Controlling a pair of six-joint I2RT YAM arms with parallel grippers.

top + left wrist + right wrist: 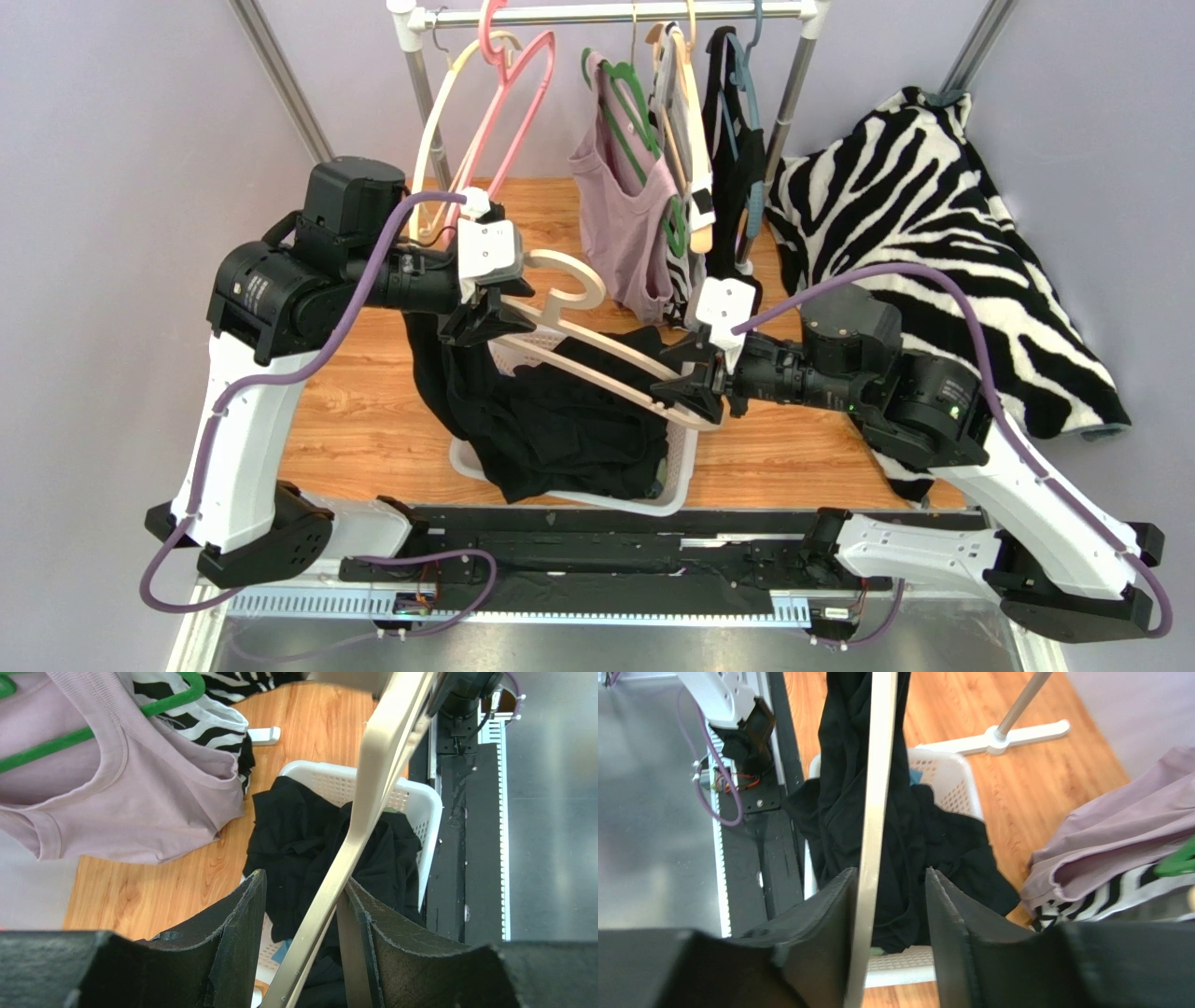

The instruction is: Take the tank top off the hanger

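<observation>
A cream hanger is held slanted in the air over a white basket. The black tank top hangs from its left end and drapes onto dark clothes in the basket. My left gripper is at the hanger's hook end. In the left wrist view the hanger runs diagonally between its fingers, wedged against the right one. My right gripper is at the hanger's lower right end. In the right wrist view it is open: the hanger lies against one finger, with a gap to the other.
A clothes rack stands behind with pink and cream hangers, a mauve top on a green hanger and a dark garment. A zebra-striped cloth lies at the right. The rack's white foot rests on the wooden floor.
</observation>
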